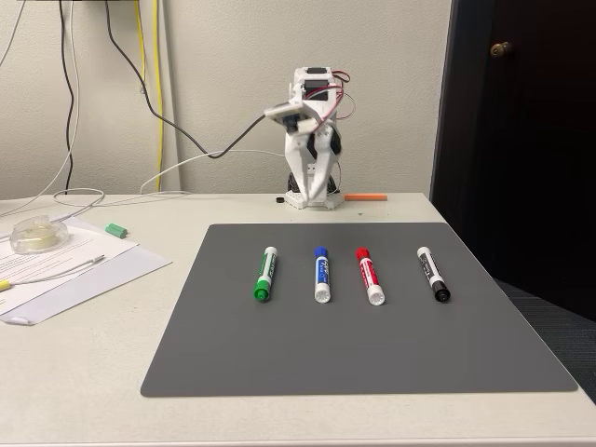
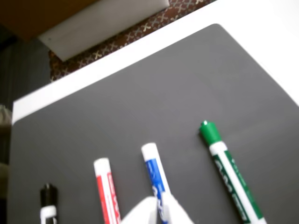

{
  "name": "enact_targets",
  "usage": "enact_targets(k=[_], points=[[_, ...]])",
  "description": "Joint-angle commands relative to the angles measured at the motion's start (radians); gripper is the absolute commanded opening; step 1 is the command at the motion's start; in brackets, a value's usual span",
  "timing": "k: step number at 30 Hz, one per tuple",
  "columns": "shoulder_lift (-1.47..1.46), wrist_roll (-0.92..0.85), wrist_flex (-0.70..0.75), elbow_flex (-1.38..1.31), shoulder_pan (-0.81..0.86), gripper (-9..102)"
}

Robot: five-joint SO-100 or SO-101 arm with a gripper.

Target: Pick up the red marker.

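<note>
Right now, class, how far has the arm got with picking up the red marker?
Nothing looks done yet: the red marker lies flat on the grey mat, between the blue marker and the black marker. Nothing is in hand; the arm is folded at the back of the table, far from the row, and whether the claw is open cannot be told. Reaching, gripping and lifting all remain.

Fixed view faces the arm across the mat [image 1: 372, 354]; wrist view looks down closer
</note>
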Motion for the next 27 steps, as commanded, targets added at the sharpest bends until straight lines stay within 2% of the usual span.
enact_targets(k=[1, 8, 11, 15, 20, 27], points=[[-0.077, -0.026, 0.081, -0.146, -0.041, 0], [-0.178, -0.034, 0.054, -0.175, -0.089, 0], [-0.252, -0.035, 0.135, -0.279, -0.104, 1], [-0.336, -0.025, 0.232, -0.390, -0.127, 10], [-0.405, -0.031, 0.230, -0.434, -0.152, 15], [-0.459, -0.126, 0.225, -0.466, -0.149, 23]])
